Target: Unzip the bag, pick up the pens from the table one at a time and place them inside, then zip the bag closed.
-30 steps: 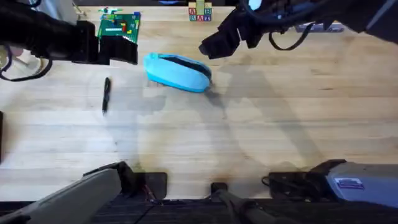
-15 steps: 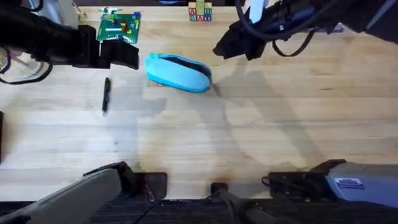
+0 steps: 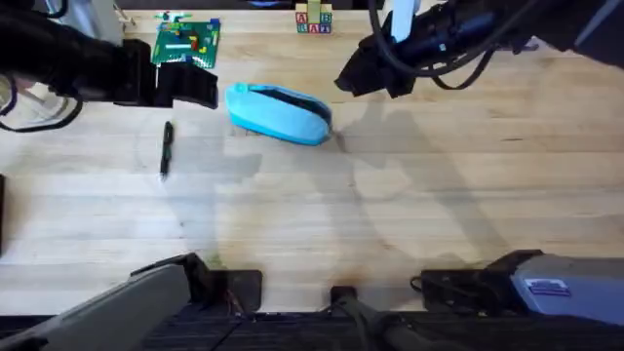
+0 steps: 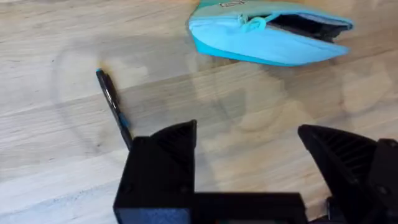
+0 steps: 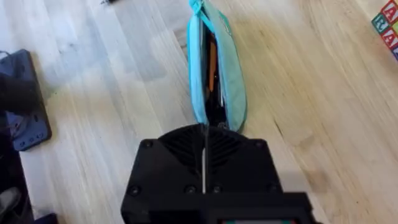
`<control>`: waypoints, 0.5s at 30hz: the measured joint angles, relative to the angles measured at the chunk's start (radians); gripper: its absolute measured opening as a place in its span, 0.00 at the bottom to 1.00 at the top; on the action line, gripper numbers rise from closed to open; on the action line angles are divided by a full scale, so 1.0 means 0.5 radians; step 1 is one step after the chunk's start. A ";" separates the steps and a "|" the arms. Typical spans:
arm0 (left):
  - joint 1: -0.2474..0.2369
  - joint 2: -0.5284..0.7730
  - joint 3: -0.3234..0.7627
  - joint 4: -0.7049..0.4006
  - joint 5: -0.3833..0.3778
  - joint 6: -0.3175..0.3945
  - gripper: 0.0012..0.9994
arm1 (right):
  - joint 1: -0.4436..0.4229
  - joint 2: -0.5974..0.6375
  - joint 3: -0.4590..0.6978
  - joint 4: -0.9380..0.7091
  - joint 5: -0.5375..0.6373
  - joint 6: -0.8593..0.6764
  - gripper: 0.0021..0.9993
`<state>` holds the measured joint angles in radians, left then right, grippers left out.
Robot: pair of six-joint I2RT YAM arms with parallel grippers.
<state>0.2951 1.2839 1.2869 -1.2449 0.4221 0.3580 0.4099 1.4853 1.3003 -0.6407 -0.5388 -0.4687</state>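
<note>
Bag (image 3: pixel 279 113) lies on the table (image 3: pixel 409 214) in the far middle of your overhead view, long axis running left to right, its right end slightly nearer you. Its zipper is open along the top: the dark lining shows as a slit, and in your right wrist view you can see pens inside (image 5: pixel 213 74), at least one with an orange barrel. In your left wrist view the zip pull (image 4: pixel 251 23) sits toward one end of the bag, with the mouth gaping beyond it.

One pen (image 3: pixel 167 148) lies loose on the table, well to the left of the bag and apart from it, pointing roughly toward and away from you. Your left wrist view shows the same pen (image 4: pixel 113 107) just beside one of your left fingers, not touching it.

Your left gripper (image 3: pixel 195 88) is over the far left of the table, between the loose pen and the bag's left end. Its fingers are spread wide with nothing between them.

Your right gripper (image 3: pixel 353 76) is above the table just right of the bag's right end. Its fingers are pressed together with nothing held.

A green building-brick plate (image 3: pixel 186 41) sits at the far edge, with lettered blocks (image 3: pixel 313 19) further right.
</note>
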 joint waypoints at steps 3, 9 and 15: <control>0.000 0.000 0.000 0.000 0.000 0.000 1.00 | 0.000 -0.001 0.000 0.000 0.000 -0.001 0.03; 0.000 0.000 0.000 0.000 -0.001 0.000 1.00 | 0.000 -0.001 0.000 -0.036 0.000 -0.043 0.03; 0.000 0.000 0.000 0.000 0.000 0.000 1.00 | -0.002 -0.001 0.000 -0.143 0.000 -0.200 0.03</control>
<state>0.2951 1.2839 1.2869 -1.2449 0.4221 0.3580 0.4091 1.4849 1.3003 -0.7124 -0.5388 -0.5685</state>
